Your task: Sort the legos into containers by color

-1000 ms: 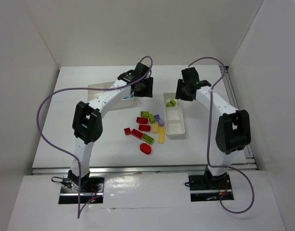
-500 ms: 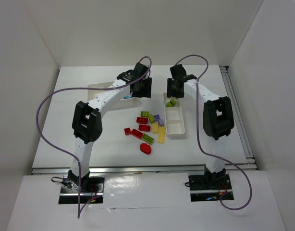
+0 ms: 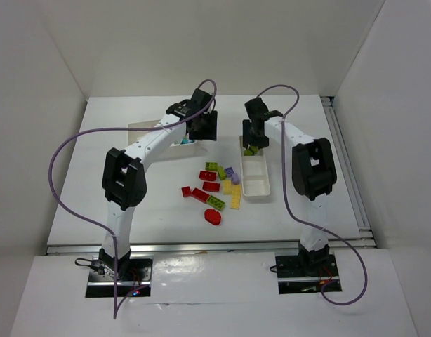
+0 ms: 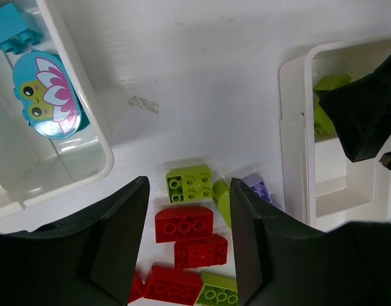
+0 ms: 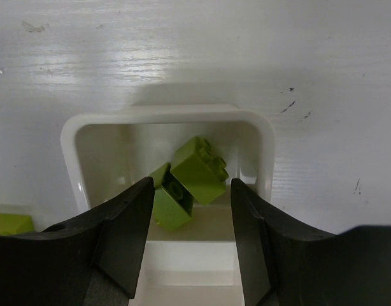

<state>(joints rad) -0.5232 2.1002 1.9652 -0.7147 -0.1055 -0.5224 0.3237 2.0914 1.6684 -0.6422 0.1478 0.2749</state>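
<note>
Nearest lies the flat red oval piece [image 3: 213, 216]. Beyond it the loose legos [image 3: 211, 186] cluster mid-table [image 3: 131, 203], and the long yellow brick [image 3: 236, 196] runs near-to-far. Just right of them the narrow tray [image 3: 257, 184] also runs near-to-far.

Its far end compartment holds two lime green bricks [image 5: 199, 169], the upper tilted on the lower (overhead, the gripper half hides them). The right gripper [image 5: 192, 185] hangs over that compartment, pointing down, jaws moderately apart and gripping nothing. The left gripper [image 4: 188, 191] hovers over the cluster's far edge, jaws likewise apart and empty.

Only the left wrist view shows what the wide tray [image 4: 87, 121] holds: a teal brick [image 4: 14, 29] and a frog-printed teal oval piece [image 4: 46, 95].

Both arms [image 3: 124, 182] reach far with elbows raised, forearms converging.
</note>
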